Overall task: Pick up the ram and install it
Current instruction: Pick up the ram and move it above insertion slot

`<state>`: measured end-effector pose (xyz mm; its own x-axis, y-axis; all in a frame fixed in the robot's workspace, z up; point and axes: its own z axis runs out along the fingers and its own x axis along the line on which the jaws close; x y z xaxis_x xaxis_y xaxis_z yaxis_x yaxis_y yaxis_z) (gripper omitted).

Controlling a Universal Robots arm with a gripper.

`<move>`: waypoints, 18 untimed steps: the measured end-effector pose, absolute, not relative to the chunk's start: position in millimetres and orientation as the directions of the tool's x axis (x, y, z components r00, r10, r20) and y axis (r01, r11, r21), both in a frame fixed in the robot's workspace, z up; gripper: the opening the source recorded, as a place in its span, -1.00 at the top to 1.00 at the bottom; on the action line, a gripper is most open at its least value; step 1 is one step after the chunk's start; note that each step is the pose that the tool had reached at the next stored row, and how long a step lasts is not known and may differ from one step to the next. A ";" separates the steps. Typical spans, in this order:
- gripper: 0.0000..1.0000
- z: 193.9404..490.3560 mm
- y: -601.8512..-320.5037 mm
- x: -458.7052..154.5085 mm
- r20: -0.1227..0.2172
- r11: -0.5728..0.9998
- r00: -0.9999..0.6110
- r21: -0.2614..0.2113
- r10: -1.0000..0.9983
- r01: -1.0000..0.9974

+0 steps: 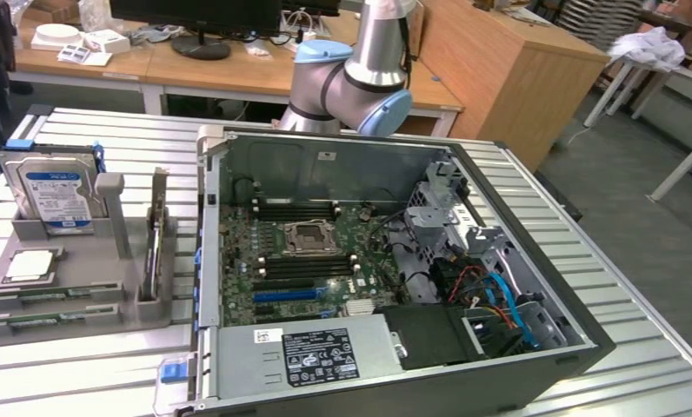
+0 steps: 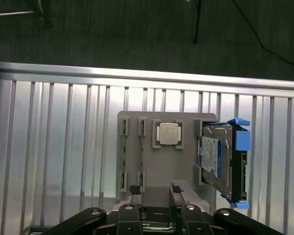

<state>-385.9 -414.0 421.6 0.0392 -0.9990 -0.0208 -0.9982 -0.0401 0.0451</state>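
While the jaws stand spread and empty before the grey holder (image 2: 159,166), ram (image 1: 151,261) seemingly the stick upright on edge in its side slot, beside the processor (image 2: 167,133), hard drive (image 2: 218,159) beyond, ribbed bench (image 2: 54,147) beneath, open computer case (image 1: 322,161) alongside.

The ribbed table top (image 1: 91,139) is gleaming like bare brushed metal, while the grey holder (image 2: 159,166) on it is looking matt and plastic. The hard drive (image 2: 220,161) is showing a shiny metal shell and glossy blue plastic clips (image 2: 241,141).
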 end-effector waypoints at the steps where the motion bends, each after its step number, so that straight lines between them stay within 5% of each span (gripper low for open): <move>1: 0.29 419.9 -414.0 -385.9 -0.021 -0.040 0.039 0.045 -0.999 -0.998; 18: 0.29 393.0 -414.3 -385.9 -0.021 -0.040 0.039 0.045 -0.999 -0.998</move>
